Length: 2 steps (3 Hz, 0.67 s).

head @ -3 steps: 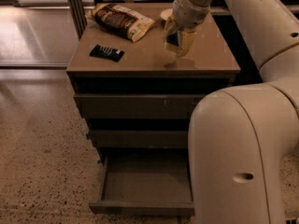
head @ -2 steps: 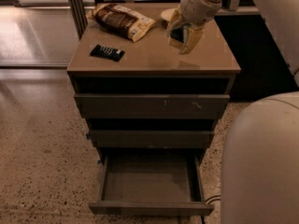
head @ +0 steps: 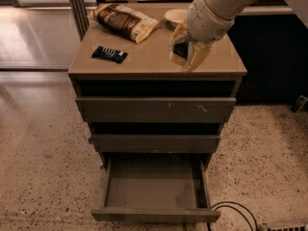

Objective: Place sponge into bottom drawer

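Observation:
My gripper (head: 185,53) hangs above the front right part of the cabinet top (head: 144,61), near its front edge. Its cream fingers are shut on the sponge (head: 180,50), whose dark green side shows between them, held clear of the top. The bottom drawer (head: 154,183) is pulled out wide at floor level, straight below, with a bare grey-brown floor and low side walls.
A flat black packet (head: 109,54) lies on the left of the top. A brown snack bag (head: 124,20) and a white bowl (head: 175,15) sit at the back. The top drawer front (head: 155,109) and the middle drawer front (head: 155,142) stand slightly out. A black cable (head: 232,209) lies by the bottom drawer's right front corner.
The gripper has moved with the sponge from over the middle right of the top toward the front edge. The robot's white body has left the lower right of the view.

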Each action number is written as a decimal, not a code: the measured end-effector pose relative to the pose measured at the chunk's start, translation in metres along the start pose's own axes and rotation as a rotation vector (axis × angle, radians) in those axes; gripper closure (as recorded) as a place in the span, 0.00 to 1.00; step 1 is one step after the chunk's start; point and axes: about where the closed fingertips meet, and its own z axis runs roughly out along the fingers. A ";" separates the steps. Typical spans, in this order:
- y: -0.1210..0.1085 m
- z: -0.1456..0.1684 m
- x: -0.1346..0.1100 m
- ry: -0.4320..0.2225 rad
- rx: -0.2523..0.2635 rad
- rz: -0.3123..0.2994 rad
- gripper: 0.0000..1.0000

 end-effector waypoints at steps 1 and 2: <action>0.042 0.032 -0.028 -0.054 -0.095 -0.041 1.00; 0.081 0.065 -0.042 -0.102 -0.178 -0.052 1.00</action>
